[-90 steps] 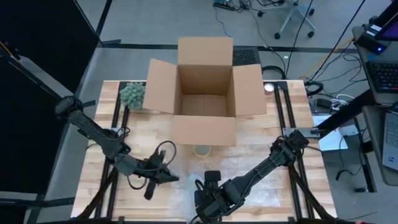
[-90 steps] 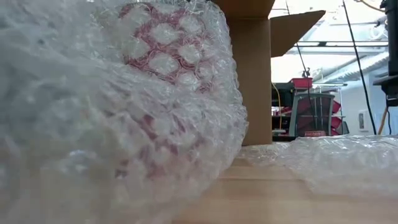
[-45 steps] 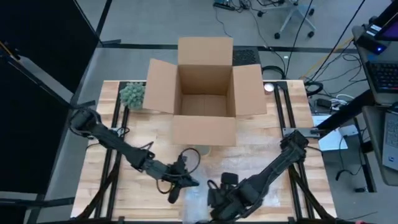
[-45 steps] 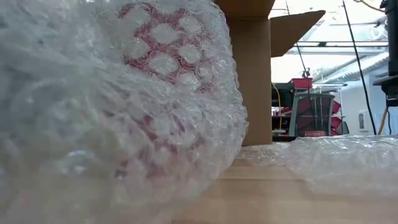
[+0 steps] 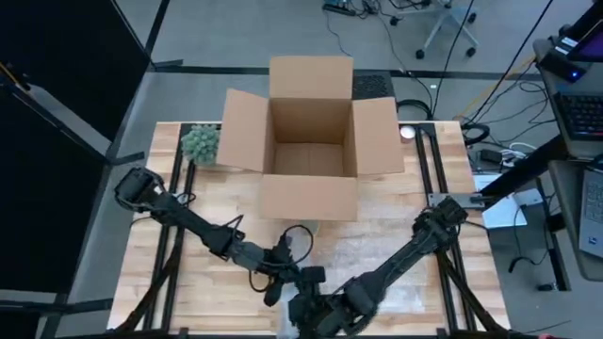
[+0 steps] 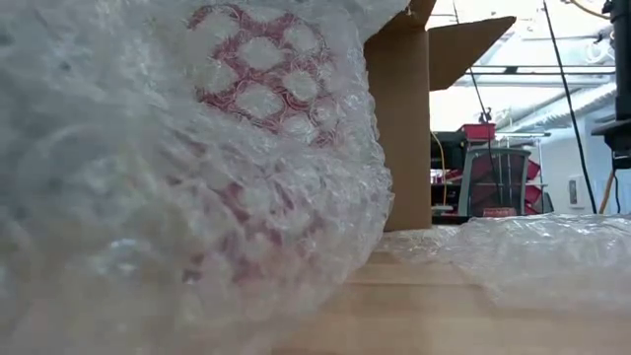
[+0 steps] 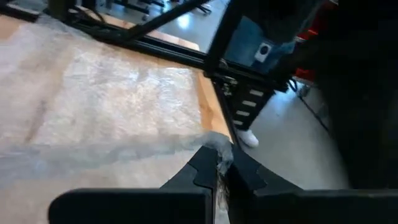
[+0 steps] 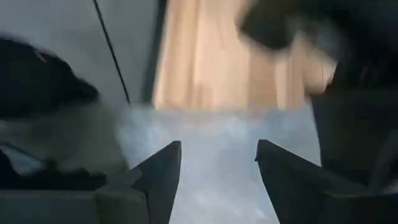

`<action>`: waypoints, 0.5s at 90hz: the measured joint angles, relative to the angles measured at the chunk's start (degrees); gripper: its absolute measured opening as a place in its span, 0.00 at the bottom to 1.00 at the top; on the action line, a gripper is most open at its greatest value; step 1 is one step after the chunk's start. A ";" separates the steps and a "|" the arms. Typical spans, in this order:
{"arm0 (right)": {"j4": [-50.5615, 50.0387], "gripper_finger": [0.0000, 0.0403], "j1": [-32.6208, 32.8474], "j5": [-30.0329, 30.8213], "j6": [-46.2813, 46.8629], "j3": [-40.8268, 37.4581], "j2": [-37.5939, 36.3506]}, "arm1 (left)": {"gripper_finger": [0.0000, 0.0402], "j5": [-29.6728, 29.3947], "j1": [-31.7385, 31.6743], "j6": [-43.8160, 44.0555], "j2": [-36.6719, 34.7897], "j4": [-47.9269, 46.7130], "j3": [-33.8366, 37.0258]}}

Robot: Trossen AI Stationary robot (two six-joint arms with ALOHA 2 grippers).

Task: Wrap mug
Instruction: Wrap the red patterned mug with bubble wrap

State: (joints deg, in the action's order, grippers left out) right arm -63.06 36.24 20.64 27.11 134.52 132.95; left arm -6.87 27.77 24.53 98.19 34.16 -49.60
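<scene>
The mug (image 6: 258, 71), red with a white pattern, stands close before the low camera, covered by bubble wrap (image 6: 148, 217) that bulges over it. More of the wrap (image 7: 112, 93) lies spread on the table. My left gripper (image 5: 283, 281) is near the table's front middle, shut on the wrap's edge. My right gripper (image 5: 303, 315) is just beside it at the front edge, and in its wrist view its fingers (image 8: 163, 171) stand open over the wrap (image 8: 214, 155). My left gripper pinches a bunched bit of the bubble wrap's edge (image 7: 216, 144) between its two fingers. That edge is raised off the table, while the sheet beyond it lies flat on the wood.
An open cardboard box (image 5: 311, 141) stands at the table's far middle, its flaps spread out. A small green plant (image 5: 200, 143) sits left of it. The box's corner (image 6: 399, 128) rises right behind the wrapped mug. Bare wood lies at the left and right.
My left gripper has travelled toward the table's right and near edge, shut on the wrap's edge, ending beside my right gripper. The wrap over the mug now reaches higher, across the box's corner in the low view.
</scene>
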 joint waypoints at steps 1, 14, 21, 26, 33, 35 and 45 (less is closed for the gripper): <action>-0.36 0.49 -0.03 0.09 0.07 0.00 0.10 | 0.00 0.24 0.00 -0.02 0.00 -0.03 0.00; -1.94 0.49 -0.52 0.42 -1.04 0.02 1.10 | 0.00 2.90 0.00 -2.87 0.00 -0.22 0.00; -2.04 0.49 -1.01 0.47 -1.68 0.04 1.69 | 0.00 3.01 0.00 -2.83 -0.01 -0.14 0.00; -2.39 0.49 -1.29 0.32 -2.17 0.05 2.22 | 0.00 2.97 -0.08 -2.83 -0.02 -0.38 0.02; -2.80 0.49 -1.45 0.51 -2.47 0.07 3.15 | 0.00 2.99 -0.12 -2.83 -0.02 -0.41 0.02; -3.05 0.49 -1.46 0.49 -2.48 0.07 3.56 | 0.00 3.03 -0.12 -2.80 -0.02 -0.40 0.02; -3.65 0.49 -1.47 0.39 -2.58 0.11 4.81 | 0.00 3.54 -0.07 -2.53 0.00 -0.65 0.04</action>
State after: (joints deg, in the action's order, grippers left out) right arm -66.72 34.76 21.03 24.53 134.63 137.77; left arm -3.33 27.70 21.99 98.19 33.51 -49.56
